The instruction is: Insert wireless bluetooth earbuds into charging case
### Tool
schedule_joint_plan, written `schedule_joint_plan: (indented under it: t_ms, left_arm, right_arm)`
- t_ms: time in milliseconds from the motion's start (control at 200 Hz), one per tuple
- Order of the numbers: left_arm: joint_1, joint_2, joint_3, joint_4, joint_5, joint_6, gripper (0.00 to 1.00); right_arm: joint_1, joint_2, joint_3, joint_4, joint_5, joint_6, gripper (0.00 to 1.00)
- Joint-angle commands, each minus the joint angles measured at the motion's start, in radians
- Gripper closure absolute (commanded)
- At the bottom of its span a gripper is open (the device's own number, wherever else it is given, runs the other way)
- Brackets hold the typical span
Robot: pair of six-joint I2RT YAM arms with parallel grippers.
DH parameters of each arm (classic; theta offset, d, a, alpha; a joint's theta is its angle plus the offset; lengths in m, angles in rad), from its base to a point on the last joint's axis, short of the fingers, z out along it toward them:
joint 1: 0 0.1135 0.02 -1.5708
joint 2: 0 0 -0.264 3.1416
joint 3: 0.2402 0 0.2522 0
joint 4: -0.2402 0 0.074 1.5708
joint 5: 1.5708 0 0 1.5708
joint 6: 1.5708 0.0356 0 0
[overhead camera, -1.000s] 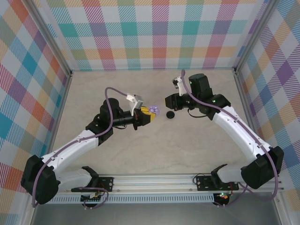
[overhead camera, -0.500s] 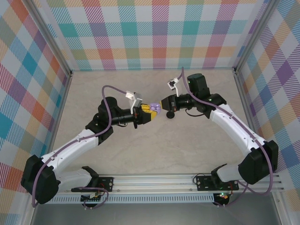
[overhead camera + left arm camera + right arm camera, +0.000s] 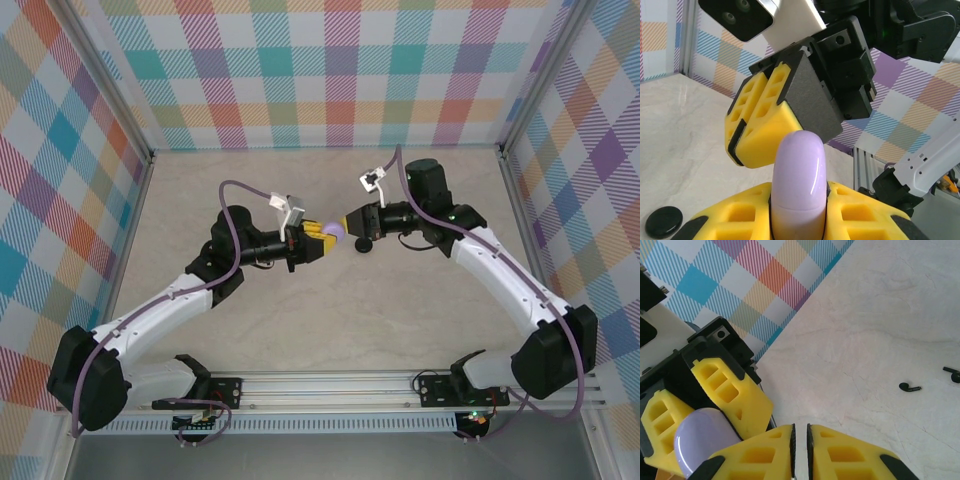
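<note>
Top external view has the table (image 3: 330, 330) mostly bare inside the checked walls (image 3: 340, 80), so there is room to draw back on every side, though the black round case (image 3: 365, 244) sits just under the meeting point. The left gripper (image 3: 318, 240) is clamped on the closed lilac case (image 3: 333, 232), and the right gripper (image 3: 350, 222), pinched together on nothing visible, noses up beside its rounded end. The step looks like pushing the lid shut, best done without shoving the case loose, while two black earbuds (image 3: 910, 387) wait on the table.
</note>
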Motion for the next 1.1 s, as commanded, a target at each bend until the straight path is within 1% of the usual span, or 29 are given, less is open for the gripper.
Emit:
schedule_joint_plan:
  t_ms: [0, 115, 190, 280, 435, 490, 555, 590, 675, 760, 900, 960, 1095]
  left_arm:
    - [-0.011, 0.020, -0.003, 0.026, -0.031, -0.015, 0.84]
    - [-0.011, 0.023, -0.001, 0.020, -0.052, -0.020, 0.84]
    - [-0.011, 0.028, 0.009, -0.007, -0.086, -0.023, 0.84]
    - [-0.011, 0.045, 0.041, -0.080, -0.144, -0.028, 0.86]
    - [-0.008, 0.105, 0.108, -0.169, -0.180, -0.038, 0.85]
    - [-0.007, 0.132, 0.132, -0.200, -0.210, -0.046, 0.85]
    - [-0.001, 0.168, 0.164, -0.248, -0.276, -0.068, 0.84]
    - [0.004, 0.193, 0.186, -0.268, -0.285, -0.077, 0.84]
    - [0.023, 0.261, 0.246, -0.330, -0.312, -0.089, 0.83]
    - [0.048, 0.342, 0.324, -0.406, -0.317, -0.104, 0.80]
    - [0.093, 0.507, 0.506, -0.597, -0.327, -0.116, 0.78]
    - [0.114, 0.584, 0.577, -0.653, -0.306, -0.110, 0.78]
    - [0.156, 0.731, 0.687, -0.710, -0.268, -0.107, 0.79]
  right_arm:
    - [0.012, -0.046, -0.002, 0.050, -0.071, -0.006, 0.82]
    - [0.011, -0.050, 0.001, 0.025, -0.034, -0.014, 0.82]
    - [0.011, -0.046, 0.015, -0.018, 0.030, -0.026, 0.80]
    - [0.011, -0.046, 0.029, -0.075, 0.156, -0.037, 0.79]
    - [0.012, -0.048, 0.047, -0.174, 0.412, -0.040, 0.78]
    - [0.011, -0.050, 0.046, -0.192, 0.484, -0.037, 0.78]
    - [0.011, -0.051, 0.045, -0.214, 0.551, -0.034, 0.77]
    - [0.011, -0.050, 0.045, -0.224, 0.576, -0.034, 0.77]
    - [0.011, -0.047, 0.045, -0.244, 0.617, -0.033, 0.77]
    - [0.011, -0.046, 0.040, -0.251, 0.621, -0.035, 0.76]
    - [0.011, -0.052, 0.023, -0.255, 0.621, -0.036, 0.76]
    - [0.011, -0.054, 0.017, -0.258, 0.620, -0.034, 0.75]
    - [0.011, -0.059, -0.001, -0.262, 0.614, -0.033, 0.75]
